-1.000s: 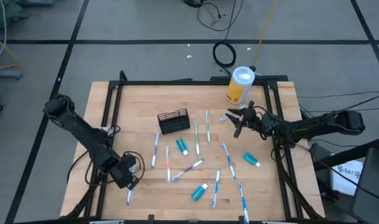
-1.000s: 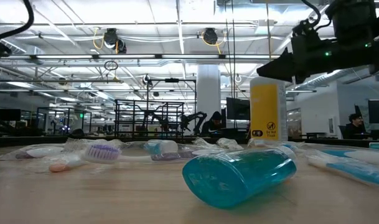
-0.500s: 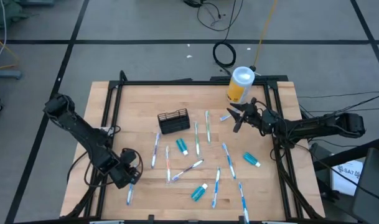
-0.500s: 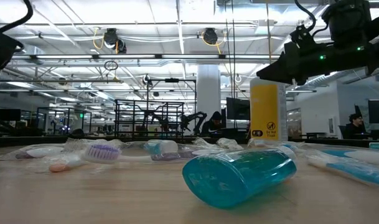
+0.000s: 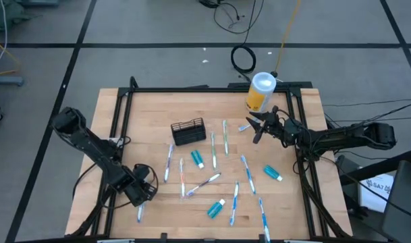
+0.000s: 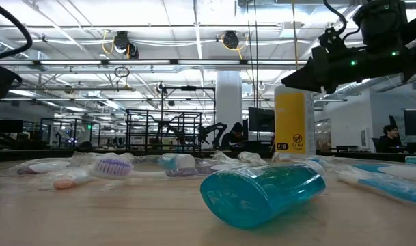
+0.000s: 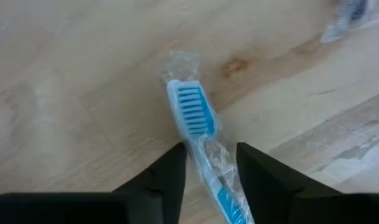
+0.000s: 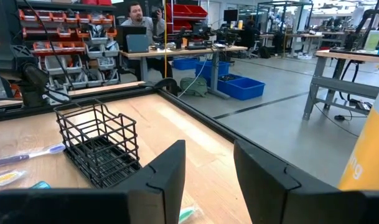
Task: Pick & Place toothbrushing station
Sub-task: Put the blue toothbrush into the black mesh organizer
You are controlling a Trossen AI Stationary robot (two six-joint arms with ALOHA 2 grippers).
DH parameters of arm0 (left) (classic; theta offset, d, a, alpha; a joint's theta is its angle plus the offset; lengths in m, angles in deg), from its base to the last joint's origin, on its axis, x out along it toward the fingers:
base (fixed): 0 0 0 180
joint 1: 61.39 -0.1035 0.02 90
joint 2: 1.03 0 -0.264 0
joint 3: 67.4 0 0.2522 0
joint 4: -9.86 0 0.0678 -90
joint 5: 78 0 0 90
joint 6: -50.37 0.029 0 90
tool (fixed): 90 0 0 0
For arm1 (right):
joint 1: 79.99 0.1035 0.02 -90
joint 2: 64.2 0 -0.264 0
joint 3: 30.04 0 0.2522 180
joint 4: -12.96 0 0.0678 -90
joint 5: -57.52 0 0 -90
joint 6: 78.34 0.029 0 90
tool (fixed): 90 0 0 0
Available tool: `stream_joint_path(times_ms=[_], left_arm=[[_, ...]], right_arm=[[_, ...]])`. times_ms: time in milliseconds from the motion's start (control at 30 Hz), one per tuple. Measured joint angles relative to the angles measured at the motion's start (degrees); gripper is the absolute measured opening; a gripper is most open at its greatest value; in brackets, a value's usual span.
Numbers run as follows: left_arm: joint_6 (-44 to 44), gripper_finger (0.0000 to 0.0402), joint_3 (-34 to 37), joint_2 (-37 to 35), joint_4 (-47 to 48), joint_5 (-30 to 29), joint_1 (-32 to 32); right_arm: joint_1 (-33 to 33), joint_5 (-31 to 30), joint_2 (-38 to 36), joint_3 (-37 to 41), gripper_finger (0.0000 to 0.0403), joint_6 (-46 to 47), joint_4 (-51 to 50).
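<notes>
Toothbrush [image 7: 195, 134] in clear wrap lies flat on the wood at the near left corner; left gripper [image 5: 143, 196] hangs over it, fingers [image 7: 170, 171] spread either side of the handle, not pinching it. Nothing held.

Mid-table: remaining toothbrushes scattered loose, e.g. one [image 5: 234, 201] near the front edge, one [image 5: 225, 137] farther back. Toothpaste tubes also loose: one [image 5: 216, 208] near the front, one [image 5: 272, 173] to the right, one [image 5: 196, 158] just in front of the caddy.

Caddy [image 5: 188, 131] stands upright on the table [image 5: 151, 108], back of centre; appears empty in the right wrist view [image 8: 101, 144].

Right gripper [image 5: 254, 129] hovers off the surface, near the yellow canister [image 5: 260, 92], fingers [image 8: 167, 174] parted, empty.

Progress: judged barely begun. No brush or tube in the caddy; all items still to be loaded. Left arm's pick looks like the step in hand.
</notes>
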Motion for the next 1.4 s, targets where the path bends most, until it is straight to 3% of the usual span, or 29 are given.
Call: stream_joint_path(times_ms=[300, 500, 667, 867, 1000, 1200, 1400], left_arm=[[-1.16, 0.0011, 0.12, -0.62, -0.19, -3.88, 0.19], [-1.31, 0.0019, -0.28, -0.51, -0.04, -5.91, 0.00], [1.01, 0.0009, -4.04, -0.37, 2.68, -15.28, -0.27], [10.48, 0.0006, -10.31, -3.14, 8.32, -26.52, -3.11], [20.44, 0.0004, -13.63, -6.84, 12.55, -35.85, -5.53], [43.70, 0.0003, -15.73, -14.13, 7.98, -54.38, -9.61], [70.28, 0.0004, -15.77, -21.81, -3.40, -62.41, -15.94]], right_arm=[[0.00, -0.06, -0.02, 0.00, 0.0132, 0.00, 0.00], [0.00, -0.06, -0.02, 0.00, 0.0132, 0.00, -0.01], [0.00, -0.06, -0.02, 0.00, 0.0132, 0.00, 0.00], [0.00, -0.04, -0.02, 0.00, 0.0132, 0.00, 0.05], [0.00, -0.04, -0.02, 0.00, 0.0132, 0.00, 0.13], [0.02, -0.04, -0.02, 0.00, 0.0132, 1.94, 0.02], [0.02, -0.04, -0.02, 0.00, 0.0132, 2.18, -0.02]])
